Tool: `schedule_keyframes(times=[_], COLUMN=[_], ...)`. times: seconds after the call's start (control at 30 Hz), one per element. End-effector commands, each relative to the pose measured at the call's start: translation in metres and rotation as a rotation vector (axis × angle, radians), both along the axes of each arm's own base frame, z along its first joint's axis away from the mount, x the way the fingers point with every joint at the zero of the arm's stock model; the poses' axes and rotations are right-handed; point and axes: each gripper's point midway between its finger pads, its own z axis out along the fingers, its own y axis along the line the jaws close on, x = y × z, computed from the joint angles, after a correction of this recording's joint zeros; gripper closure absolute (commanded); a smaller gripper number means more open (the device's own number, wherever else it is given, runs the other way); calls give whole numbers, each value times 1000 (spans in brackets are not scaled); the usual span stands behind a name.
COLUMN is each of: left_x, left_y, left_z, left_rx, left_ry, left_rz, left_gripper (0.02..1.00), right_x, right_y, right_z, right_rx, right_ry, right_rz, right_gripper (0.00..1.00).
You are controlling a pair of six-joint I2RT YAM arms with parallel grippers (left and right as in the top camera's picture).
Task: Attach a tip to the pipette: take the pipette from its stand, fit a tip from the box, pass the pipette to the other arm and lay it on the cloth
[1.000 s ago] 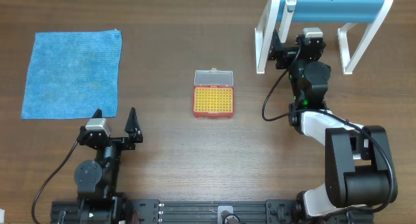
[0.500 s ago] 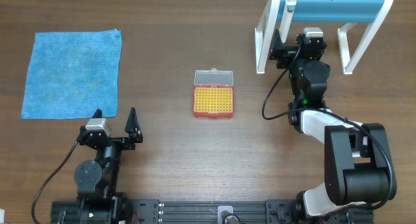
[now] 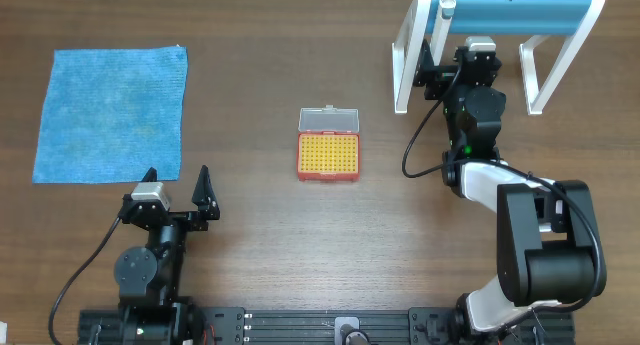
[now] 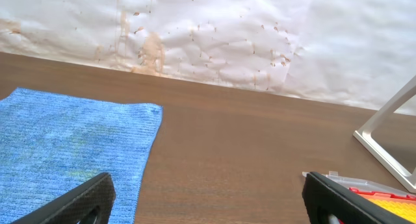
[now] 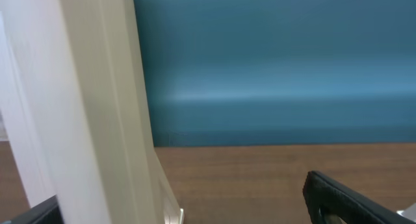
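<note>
Looking down from above first: my left arm is folded up low near its base at the bottom left, and my left pincer (image 3: pixel 178 180) points up the table (image 3: pixel 400 225) with its fingers spread wide and nothing between them, just short of the near edge of the blue cloth (image 3: pixel 110 115), which lies flat on the far left. My right arm is stretched way up the right side, elbow bent, with the wrist tucked in under the stand (image 3: pixel 520 10). My right pincer (image 3: pixel 432 73) sits right beside the stand's left white leg. The pipette (image 3: pixel 447 7) hangs at the left end of the blue bar, a bit further up the picture than that pincer, and I honestly can't tell from here whether I'm touching it. The tip box (image 3: pixel 328 145) is in the middle of the table, lid flipped back and yellow tips showing, well apart from both arms. From my left wrist, the camera sits low and looks out level: both black fingers (image 4: pixel 71 201) are far apart, the cloth's corner is ahead on one side, the edge of the tip box is on the other, and a white stand leg is beyond that. From my right wrist, I'm close up on the blue bar with the white leg near one finger, and the fingers are wide apart here too, holding nothing
</note>
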Motion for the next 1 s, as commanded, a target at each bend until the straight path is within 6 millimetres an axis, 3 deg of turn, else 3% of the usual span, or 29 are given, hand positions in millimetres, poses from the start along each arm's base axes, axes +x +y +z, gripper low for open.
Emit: schedule_keyframes(times=[0.03,0.1,0.13,0.37,0.57,0.67,0.87,0.93,1.0], left_x=[0,0,0,0,0,0,0,0,0], left_y=[3,3,3,3,3,3,3,3,3], left_z=[-2,-2,-2,-2,-2,-2,-2,-2,-2], left_rx=[9,9,9,9,9,9,9,9,9], left_ry=[3,3,3,3,3,3,3,3,3], left_rz=[13,13,13,13,13,13,13,13,13], left_gripper=[86,86,86,86,88,88,84,86,86], right_x=[7,7,7,7,0,-7,-45,-69,-85], right_y=[2,3,4,7,13,23,52,85,104], right_z=[3,3,3,8,40,46,50,64,70], right_rx=[-6,-6,2,44,46,46,51,57,59], right_ry=[-11,-12,-11,-22,-84,-70,-95,-206,-274], right_rz=[1,2,4,15,28,49,126,282,368], right_gripper=[281,855,919,919,919,921,919,919,917])
